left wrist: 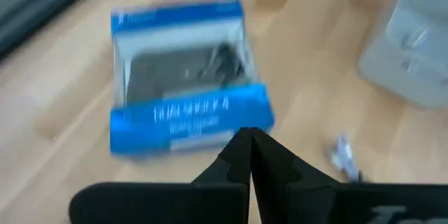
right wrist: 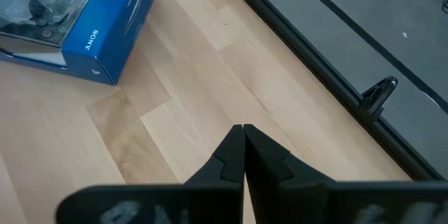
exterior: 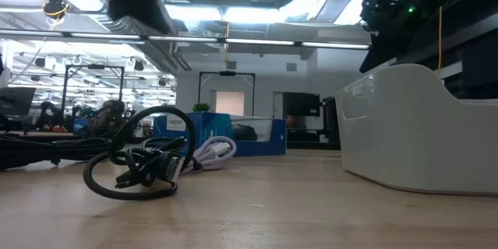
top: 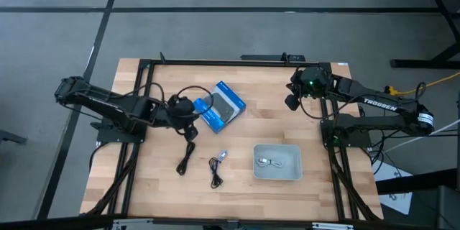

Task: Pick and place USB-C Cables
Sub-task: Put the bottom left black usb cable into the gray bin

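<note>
1. USB-C cables (top: 215, 170): two dark bundles lie loose on the desk (top: 165, 187); another sits in the grey tray (top: 277, 162).
2. They look light and floppy (best pinched across the bundled middle).
3. Left gripper (top: 188, 108), fingers closed and empty, hovers by the blue box (top: 220, 105), near the cables.
4. Right gripper (top: 293, 100), also closed, waits well apart.

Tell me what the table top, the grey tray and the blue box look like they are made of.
Table top: pale wood, matte, with visible plank joints and grain in the right wrist view. Grey tray: probably plastic, smooth moulded walls with rounded corners; it holds a whitish cable. Blue box: likely printed cardboard with a clear glossy window, judging by the reflections.
</note>
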Available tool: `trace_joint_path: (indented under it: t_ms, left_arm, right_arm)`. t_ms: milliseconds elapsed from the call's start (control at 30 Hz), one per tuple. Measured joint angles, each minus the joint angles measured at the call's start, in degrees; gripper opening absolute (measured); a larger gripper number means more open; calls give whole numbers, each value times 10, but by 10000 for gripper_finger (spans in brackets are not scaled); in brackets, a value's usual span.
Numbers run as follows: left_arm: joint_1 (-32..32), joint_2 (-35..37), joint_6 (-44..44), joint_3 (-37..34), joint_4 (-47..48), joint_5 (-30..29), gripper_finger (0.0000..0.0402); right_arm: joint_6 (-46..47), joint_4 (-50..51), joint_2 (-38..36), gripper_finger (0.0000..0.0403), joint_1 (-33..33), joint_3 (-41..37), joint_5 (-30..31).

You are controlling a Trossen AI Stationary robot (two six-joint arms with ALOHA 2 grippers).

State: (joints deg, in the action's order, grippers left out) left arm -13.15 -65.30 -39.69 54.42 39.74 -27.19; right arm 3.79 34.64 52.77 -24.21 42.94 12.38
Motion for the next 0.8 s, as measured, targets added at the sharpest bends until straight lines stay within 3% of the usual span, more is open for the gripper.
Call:
trace_joint_path:
  t_ms: [200,600,800]
  left_arm:
    - [-1,-11,-119,0,121,98,0]
    - [0,-57,-227,0,220,85,0]
    - [0,-105,-130,0,231,83,0]
  right_arm:
    - [0,0,0,7,0,0,0]
    - [1,-9,0,7,0,-27,0]
    - [5,-21,0,7,0,-48,0]
